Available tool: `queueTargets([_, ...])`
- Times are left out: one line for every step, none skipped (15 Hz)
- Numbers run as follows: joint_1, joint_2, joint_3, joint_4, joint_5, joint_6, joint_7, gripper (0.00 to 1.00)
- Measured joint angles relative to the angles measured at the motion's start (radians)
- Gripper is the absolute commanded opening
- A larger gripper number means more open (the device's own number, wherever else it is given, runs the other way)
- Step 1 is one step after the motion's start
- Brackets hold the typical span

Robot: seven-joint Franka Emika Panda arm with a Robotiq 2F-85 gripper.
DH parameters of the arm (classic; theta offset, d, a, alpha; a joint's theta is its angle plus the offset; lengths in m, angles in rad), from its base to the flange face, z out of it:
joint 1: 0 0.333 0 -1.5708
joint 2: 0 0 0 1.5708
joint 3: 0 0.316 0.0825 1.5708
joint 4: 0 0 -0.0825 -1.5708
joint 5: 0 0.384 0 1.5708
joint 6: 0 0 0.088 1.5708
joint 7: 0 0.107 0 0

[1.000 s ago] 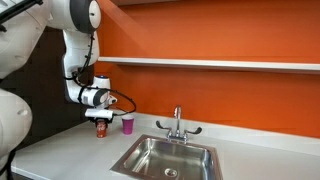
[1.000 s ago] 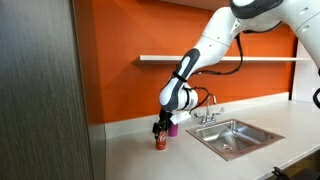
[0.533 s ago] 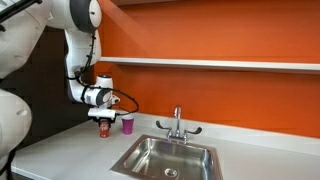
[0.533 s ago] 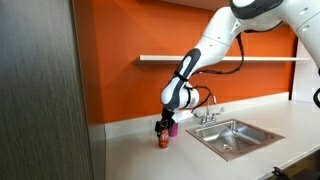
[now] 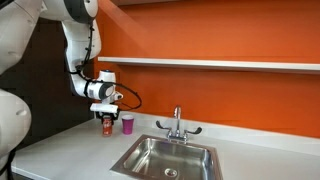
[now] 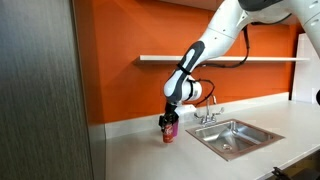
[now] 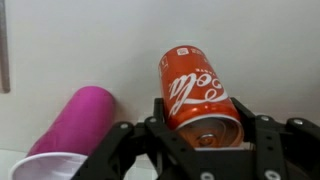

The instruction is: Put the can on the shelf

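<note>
The red can (image 5: 107, 124) (image 6: 169, 130) (image 7: 197, 92) is held upright between my gripper's fingers, lifted a little above the white countertop (image 5: 70, 150). My gripper (image 5: 106, 118) (image 6: 168, 124) (image 7: 205, 135) is shut on the can's top part. The long pale shelf (image 5: 220, 64) (image 6: 240, 58) runs along the orange wall, well above the can. The purple cup (image 5: 127, 124) (image 7: 78, 120) stands right beside the can; in an exterior view the can mostly hides it.
A steel sink (image 5: 170, 158) (image 6: 232, 135) with a faucet (image 5: 178, 124) (image 6: 209, 108) is set in the countertop beside the cup. A dark panel (image 6: 45, 90) stands at the counter's end.
My gripper has risen and shifted a little toward the cup and sink, carrying the can up off the countertop.
</note>
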Motion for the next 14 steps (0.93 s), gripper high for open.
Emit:
queueTargets([0.000,-0.015,-0.007,-0.008,0.000,-0.012,0.006,0.39])
queueTargets([0.000,-0.031,-0.014,-0.018,0.000,-0.027,0.014,0.39])
queueTargets([0.000,-0.049,-0.021,-0.030,0.000,-0.039,0.021,0.39])
queueTargets([0.000,-0.068,-0.028,-0.044,0.000,-0.053,0.028,0.39])
queueTargets([0.000,-0.088,-0.035,-0.058,0.000,-0.069,0.034,0.39])
queueTargets([0.000,-0.108,-0.042,-0.072,0.000,-0.084,0.039,0.39])
queueTargets([0.000,-0.130,-0.049,-0.088,0.000,-0.100,0.042,0.39])
queueTargets([0.000,-0.153,-0.055,-0.104,0.000,-0.117,0.046,0.39])
queueTargets([0.000,-0.177,-0.062,-0.119,0.000,-0.134,0.050,0.39])
queueTargets([0.000,-0.203,-0.069,-0.135,0.000,-0.154,0.053,0.39])
queueTargets([0.000,-0.229,-0.075,-0.151,0.000,-0.174,0.054,0.39])
queueTargets([0.000,-0.256,-0.082,-0.166,0.000,-0.195,0.054,0.39])
queueTargets([0.000,-0.282,-0.087,-0.181,0.000,-0.214,0.055,0.39])
queueTargets([0.000,-0.309,-0.093,-0.196,0.000,-0.233,0.055,0.39])
